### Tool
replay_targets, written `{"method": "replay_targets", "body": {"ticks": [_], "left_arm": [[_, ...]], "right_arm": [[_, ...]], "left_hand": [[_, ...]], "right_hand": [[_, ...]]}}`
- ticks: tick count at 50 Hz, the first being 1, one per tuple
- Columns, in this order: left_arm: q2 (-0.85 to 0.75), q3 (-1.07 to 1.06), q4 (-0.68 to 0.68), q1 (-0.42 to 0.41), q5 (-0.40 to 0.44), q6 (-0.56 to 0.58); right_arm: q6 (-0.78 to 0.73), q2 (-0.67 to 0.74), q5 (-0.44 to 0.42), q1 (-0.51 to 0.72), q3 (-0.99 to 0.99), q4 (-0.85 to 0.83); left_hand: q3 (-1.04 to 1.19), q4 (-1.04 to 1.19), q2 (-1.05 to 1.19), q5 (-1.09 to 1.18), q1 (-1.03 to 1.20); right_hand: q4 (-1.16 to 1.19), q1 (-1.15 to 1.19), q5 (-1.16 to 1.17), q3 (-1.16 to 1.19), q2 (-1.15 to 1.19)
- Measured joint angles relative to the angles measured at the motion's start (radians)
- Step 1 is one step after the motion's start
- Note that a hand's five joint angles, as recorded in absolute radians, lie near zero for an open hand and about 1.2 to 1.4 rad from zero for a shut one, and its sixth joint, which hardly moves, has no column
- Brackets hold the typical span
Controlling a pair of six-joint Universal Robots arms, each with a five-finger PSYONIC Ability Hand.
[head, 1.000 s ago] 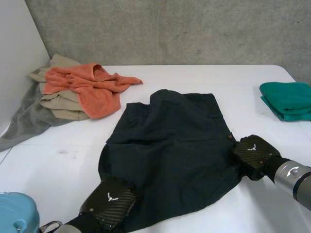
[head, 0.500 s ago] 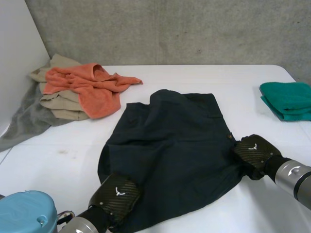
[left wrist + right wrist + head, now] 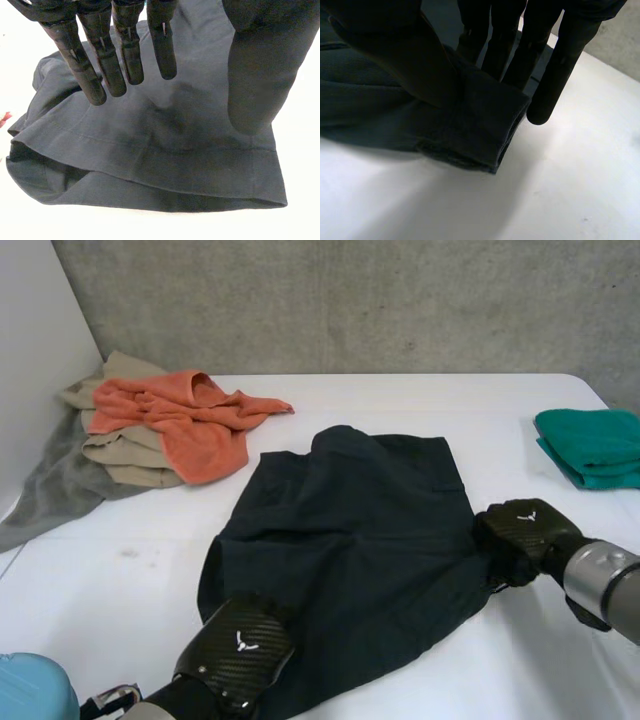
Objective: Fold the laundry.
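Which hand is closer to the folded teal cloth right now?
Right. The right hand pinches the dark garment at its edge nearest the teal cloth. The left hand is open over the garment's opposite near corner, much farther from the cloth.

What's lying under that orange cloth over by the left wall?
A beige cloth, itself on a grey cloth. How far either runs beneath the orange cloth is hidden.

Your head camera looks down across the white desk (image 3: 420,405) from behind; both wrist cameras look closely at the same dark navy cloth garment (image 3: 350,540).
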Motion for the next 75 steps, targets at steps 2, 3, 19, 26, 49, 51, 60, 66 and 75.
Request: {"method": "replay_targets", "body": {"ticks": [2, 3, 19, 26, 49, 51, 60, 66, 75], "left_arm": [[-0.001, 0.001, -0.006, -0.003, -0.001, -0.010], [-0.002, 0.002, -0.009, -0.004, -0.001, -0.015], [-0.077, 0.060, -0.064, -0.013, -0.018, -0.097], [-0.156, 0.084, -0.050, -0.019, -0.040, -0.095], [-0.184, 0.063, 0.195, -0.039, -0.055, 0.010], [-0.135, 0.061, 0.182, -0.036, -0.055, 0.020], [0.215, 0.079, -0.084, -0.029, -0.050, 0.016], [0.355, 0.100, -0.344, -0.028, -0.045, -0.027], [0.301, 0.120, -0.407, -0.014, -0.044, -0.106]], "right_arm": [[0.025, 0.023, 0.019, 0.009, -0.018, -0.014], [0.034, 0.032, 0.026, 0.012, -0.024, -0.022], [0.121, 0.080, 0.096, 0.025, -0.028, -0.138], [0.121, 0.084, 0.094, 0.033, -0.027, -0.139], [0.090, 0.040, 0.085, 0.031, -0.019, -0.095], [0.039, 0.002, 0.077, 0.029, -0.015, -0.043], [-0.481, -0.209, 0.045, -0.016, 0.047, 0.339], [-0.787, -0.313, 0.039, -0.106, 0.110, 0.583], [-0.793, -0.347, -0.059, -0.175, 0.102, 0.594]], "left_hand": [[-0.018, -0.018, -0.018, -0.018, -0.021], [-0.022, -0.024, -0.022, -0.023, -0.026], [-0.050, -0.051, -0.048, -0.049, -0.046], [-0.050, -0.051, -0.048, -0.049, -0.047], [0.648, 0.667, 0.653, 0.645, 0.550], [0.648, 0.667, 0.653, 0.645, 0.550], [0.648, 0.667, 0.653, 0.645, 0.550], [0.648, 0.667, 0.653, 0.652, 0.550], [0.648, 0.668, 0.655, 0.654, 0.550]], "right_hand": [[0.000, 0.000, 0.000, 0.000, 0.000], [0.000, 0.000, 0.000, 0.000, 0.000], [0.000, 0.000, 0.002, 0.000, 0.000], [0.000, 0.000, 0.003, 0.000, 0.000], [0.000, 0.000, 0.003, 0.000, 0.000], [0.000, 0.000, 0.003, 0.000, 0.000], [0.000, 0.000, 0.003, 0.000, 0.000], [0.000, 0.000, 0.004, 0.000, 0.000], [0.000, 0.000, 0.004, 0.004, 0.000]]}}
